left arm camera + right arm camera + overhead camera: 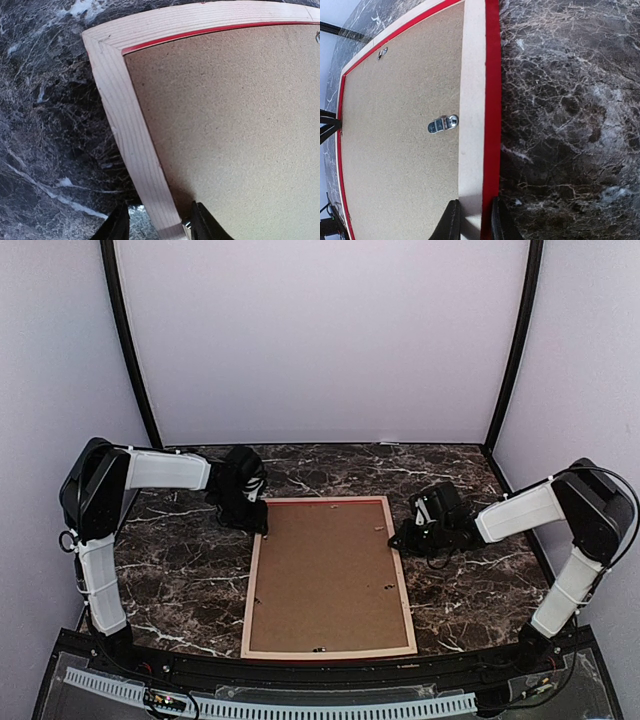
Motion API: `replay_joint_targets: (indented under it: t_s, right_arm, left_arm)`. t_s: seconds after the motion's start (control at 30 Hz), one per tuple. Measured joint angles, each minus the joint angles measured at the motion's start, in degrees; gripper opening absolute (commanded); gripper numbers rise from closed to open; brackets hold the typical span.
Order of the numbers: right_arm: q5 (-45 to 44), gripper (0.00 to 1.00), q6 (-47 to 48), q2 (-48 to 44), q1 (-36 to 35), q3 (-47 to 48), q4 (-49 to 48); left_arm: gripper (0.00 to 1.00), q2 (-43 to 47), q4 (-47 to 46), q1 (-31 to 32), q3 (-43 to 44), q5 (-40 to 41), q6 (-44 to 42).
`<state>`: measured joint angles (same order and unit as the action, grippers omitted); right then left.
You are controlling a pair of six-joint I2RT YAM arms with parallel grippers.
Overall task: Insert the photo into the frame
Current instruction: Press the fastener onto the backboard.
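Wood side up, the frame (pixel 252 590) lies flat in the middle of the dark marble table (pixel 180 580), its long sides running away from the arms. A brown backing board (pixel 325 575) fills its opening, and a thin red line shows along the inner and outer edges.

The left gripper (pixel 254 524) is at the far left corner of the frame. In the left wrist view its fingers (pixel 117 227) stand apart on either side of the left rail, one over the marble and one over the board. A gap of marble shows between the outer finger and the wood, so the rail sits between them unclamped.

The right gripper (pixel 398 538) is at the right rail, near the far right corner. In the right wrist view its fingers (pixel 451 222) press against both sides of that rail, pinching it. A small metal clip (pixel 442 124) sits on the board just beside the rail, a little ahead of the fingers.
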<state>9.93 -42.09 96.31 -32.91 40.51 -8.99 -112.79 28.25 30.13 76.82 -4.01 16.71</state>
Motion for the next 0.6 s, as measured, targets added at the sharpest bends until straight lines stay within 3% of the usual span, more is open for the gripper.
replay_joint_targets:
  t_s: [0.3,0.6]
  right_arm:
    - [0.15,0.00,0.20,0.24,0.00,0.24,0.02]
    - [0.26,0.00,0.26,0.42,0.00,0.46,0.13]
  left_arm:
    - [0.45,0.00,-0.09,-0.02,0.00,-1.60,0.24]
    - [0.40,0.00,0.13,0.00,-0.15,-1.46,0.37]
